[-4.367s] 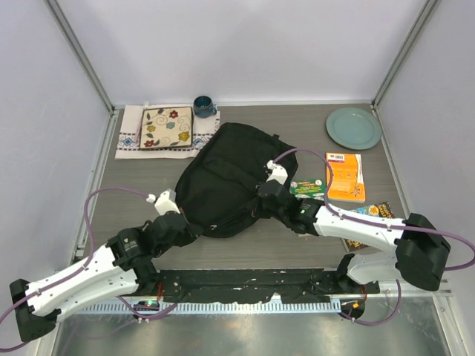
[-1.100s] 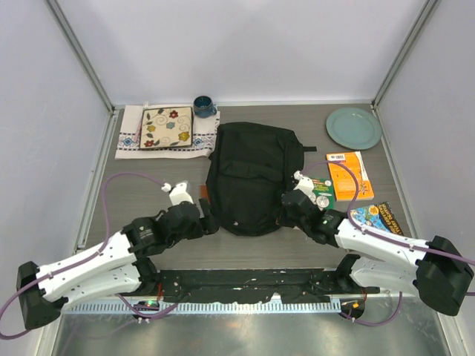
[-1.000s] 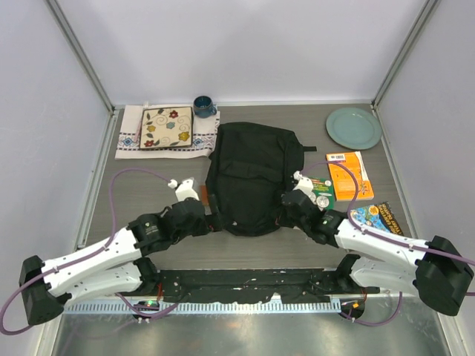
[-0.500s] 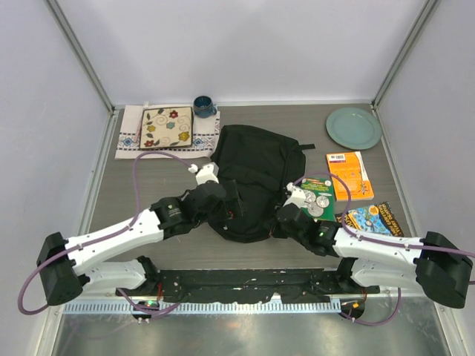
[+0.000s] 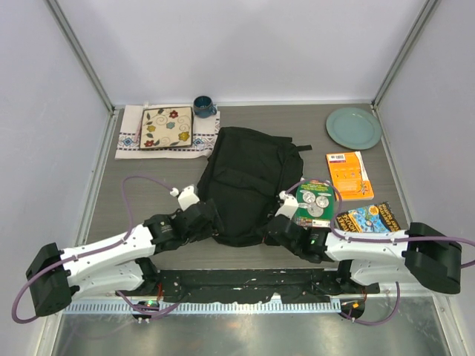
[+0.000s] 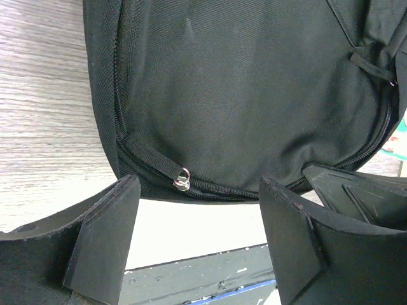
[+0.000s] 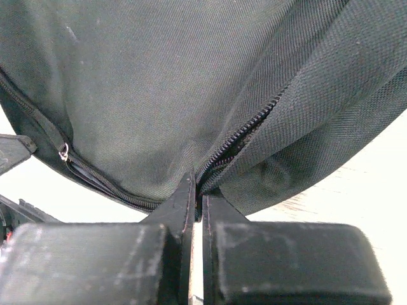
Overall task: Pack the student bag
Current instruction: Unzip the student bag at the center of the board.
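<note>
Top external view: the large black soft fabric student bag point(image 5: 249, 182), a rounded backpack, lay near the middle of the grey wood-grain desk point(image 5: 148, 178), its top toward the far wall and its rounded lower edge toward the arm bases. The left hand point(image 5: 211, 222) stood at the near-left edge of the bag with its jaws spread wide and nothing between them; in the left wrist view its two black fingers flanked a small silver metal zip pull point(image 6: 182, 183) on the zip that curved along the bag's lower edge, without touching it. The right hand point(image 5: 269, 234) was at the near-right edge of the bag; in the right wrist view its fingers were pressed together, pinching the bag's edge where a second zip line ran down to their tips. To the right of the bag lay a green card of round silver discs point(image 5: 315, 201), just beside the bag, then an orange book point(image 5: 346, 176) and a colourful booklet point(image 5: 367, 218). A round pale teal plate point(image 5: 353, 127) sat at the far right. At the far left a floral square tile point(image 5: 166, 127) rested on a white embroidered cloth point(image 5: 130, 137), with a dark blue mug point(image 5: 204, 106) just to the right of its back corner.
</note>
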Robot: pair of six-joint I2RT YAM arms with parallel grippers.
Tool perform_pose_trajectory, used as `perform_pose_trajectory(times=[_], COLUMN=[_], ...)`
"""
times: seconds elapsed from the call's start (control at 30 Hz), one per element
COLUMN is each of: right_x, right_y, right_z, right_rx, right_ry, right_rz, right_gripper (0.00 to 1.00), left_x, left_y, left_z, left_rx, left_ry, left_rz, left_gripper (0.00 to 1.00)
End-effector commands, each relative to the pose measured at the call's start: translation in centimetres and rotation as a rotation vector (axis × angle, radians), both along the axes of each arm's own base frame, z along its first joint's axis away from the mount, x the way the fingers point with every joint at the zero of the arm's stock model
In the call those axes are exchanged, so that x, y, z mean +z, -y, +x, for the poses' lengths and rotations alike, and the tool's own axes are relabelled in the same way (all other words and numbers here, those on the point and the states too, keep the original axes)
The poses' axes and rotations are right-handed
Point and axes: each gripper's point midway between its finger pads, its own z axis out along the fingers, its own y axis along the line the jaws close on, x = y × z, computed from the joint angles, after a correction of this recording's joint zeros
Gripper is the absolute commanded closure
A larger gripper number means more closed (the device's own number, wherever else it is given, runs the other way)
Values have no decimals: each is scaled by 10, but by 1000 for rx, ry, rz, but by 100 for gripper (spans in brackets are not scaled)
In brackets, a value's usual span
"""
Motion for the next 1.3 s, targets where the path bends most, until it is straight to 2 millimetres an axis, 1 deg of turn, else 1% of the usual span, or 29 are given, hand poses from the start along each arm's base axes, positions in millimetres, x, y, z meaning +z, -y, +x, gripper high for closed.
perform_pose_trajectory(times=[0.0, 0.07, 0.17, 0.3, 0.4, 0.43, 0.53, 0.6, 0.63, 0.7, 0.83, 0.87, 0.9, 0.93, 0.97, 1.0, 1.03, 1.07, 1.17, 1.27], right_x=[4, 1, -2, -1, 1, 2, 4, 6, 7, 9, 15, 16, 18, 19, 19, 20, 19, 19, 18, 18], right_y=[-9, -12, -16, -22, -25, -27, -29, -30, -32, -34, -38, -40, -41, -41, -42, -43, -42, -42, -42, -42], right_z=[5, 2, -1, -6, -9, -10, -13, -15, -18, -19, -24, -26, -26, -26, -27, -27, -27, -27, -27, -28], right_rx=[-39, -35, -33, -16, -9, -5, 3, 7, 16, 19, 41, 48, 48, 49, 54, 53, 51, 52, 54, 54], right_ry=[33, 26, 23, 32, 42, 44, 56, 65, 69, 84, 116, 122, 132, 135, 138, 140, 143, 144, 144, 145], right_rz=[13, 5, 6, 2, 6, 7, 6, 8, 9, 9, 8, 9, 7, 6, 3, 4, -2, -7, -14, -16], right_gripper=[100, 100, 100, 100, 100, 100, 100, 100, 100, 100, 100, 100, 100, 100, 100, 100, 100, 100, 100, 100], left_x=[-11, -16, -23, -39, -44, -48, -55, -58, -64, -66, -81, -87, -90, -93, -100, -100, -102, -105, -107, -105], left_y=[-16, -22, -25, -31, -30, -30, -29, -29, -31, -28, -27, -28, -27, -26, -28, -25, -25, -25, -25, -23], left_z=[1, 0, -1, -2, 1, 2, 5, 8, 7, 10, 5, 2, 2, 0, -3, -2, -3, -4, -5, -2], left_rx=[81, 94, 103, 121, 133, 134, 136, 138, 138, 132, 121, 118, 117, 115, 111, 113, 114, 114, 117, 115], left_ry=[-6, -12, -14, -44, -52, -58, -82, -88, -104, -110, -162, -182, -187, -193, -210, -207, -212, -217, -221, -210], left_rz=[24, 45, 49, 75, 76, 87, 101, 114, 133, 124, 152, 161, 157, 152, 160, 143, 143, 142, 138, 132], left_gripper=[21, 21, 21, 23, 27, 30, 36, 37, 38, 38, 39, 43, 51, 55, 60, 69, 74, 77, 79, 87])
